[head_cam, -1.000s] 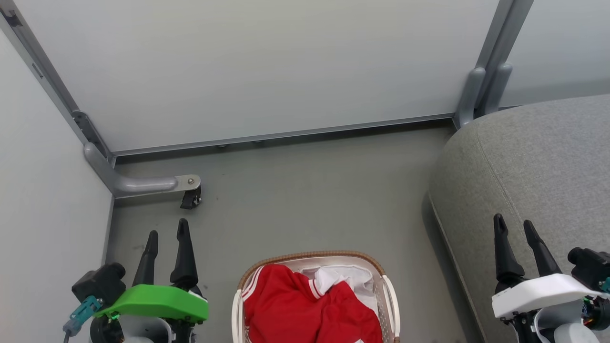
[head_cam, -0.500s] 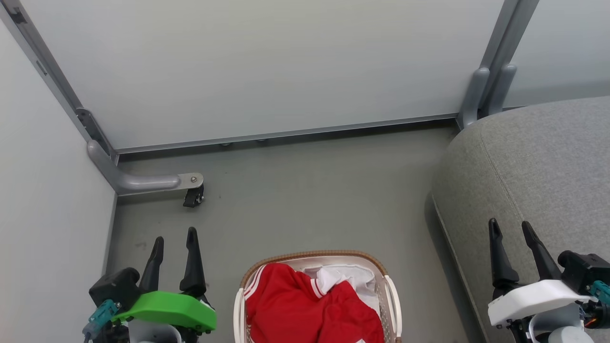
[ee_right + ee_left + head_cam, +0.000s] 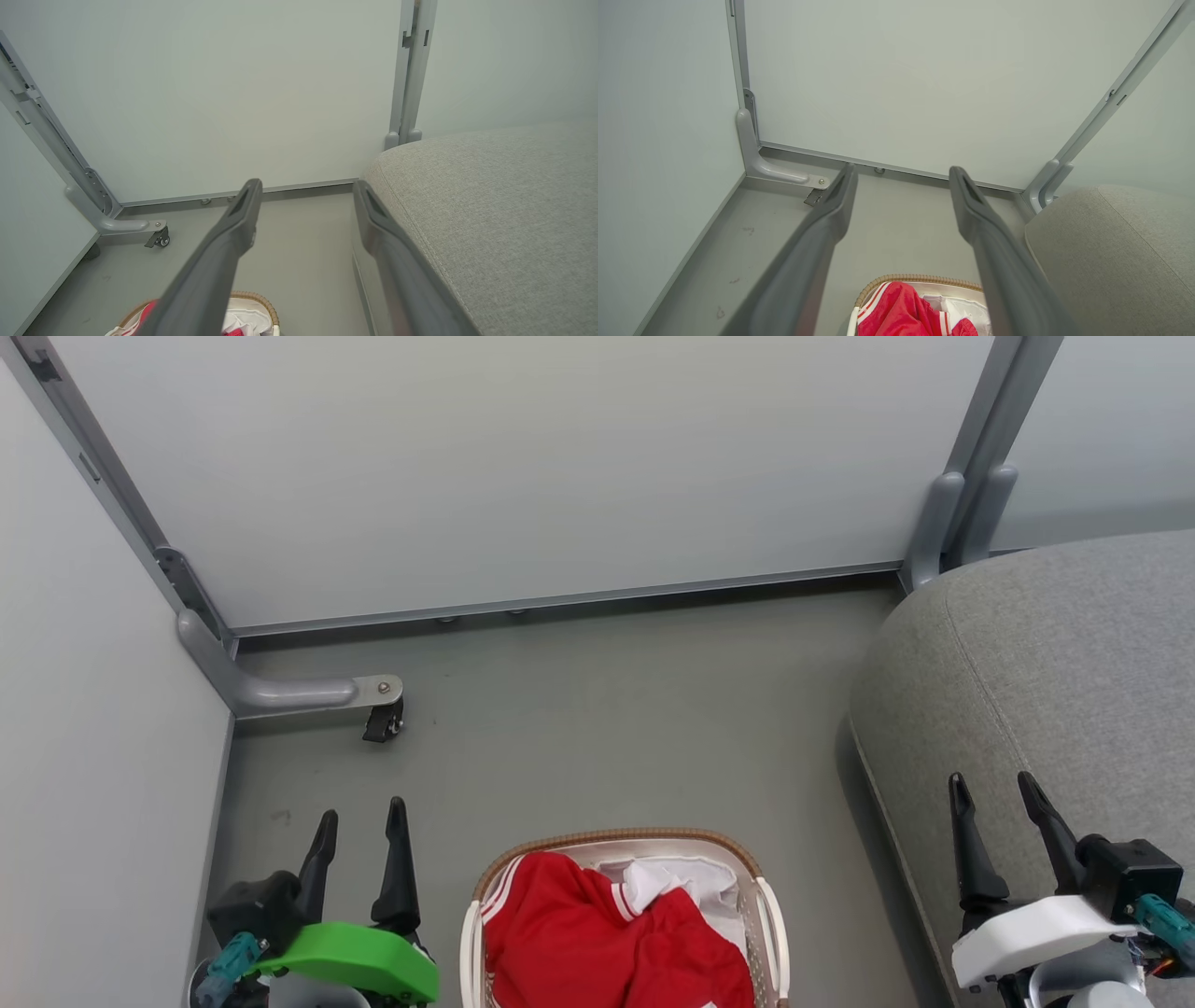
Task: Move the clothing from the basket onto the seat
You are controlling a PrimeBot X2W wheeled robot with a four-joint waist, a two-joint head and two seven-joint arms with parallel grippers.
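Note:
Red clothing [image 3: 597, 943] with white stripes lies heaped in the white basket [image 3: 773, 924] with a brown woven rim, at the bottom middle of the head view; a white lining shows behind it. The grey seat [image 3: 1055, 663] rises on the right. My left gripper [image 3: 361, 819] stands open over the floor left of the basket, holding nothing. My right gripper [image 3: 991, 787] stands open above the seat's front edge, also holding nothing. The left wrist view shows the clothing [image 3: 901, 312], the basket rim [image 3: 920, 279] and the seat [image 3: 1111, 252] past open fingers [image 3: 831, 224]. In the right wrist view the seat [image 3: 495, 196] lies to the right.
White partition panels [image 3: 523, 467] with grey metal frames close off the back and left. A grey frame foot with a small black caster [image 3: 383, 721] stands on the grey floor [image 3: 616, 709] ahead of my left gripper. Bare floor lies between basket and wall.
Both grippers have drawn back toward the bottom of the head view, the left also shifting right. The camera has shifted slightly. Clothing and basket lie as before.

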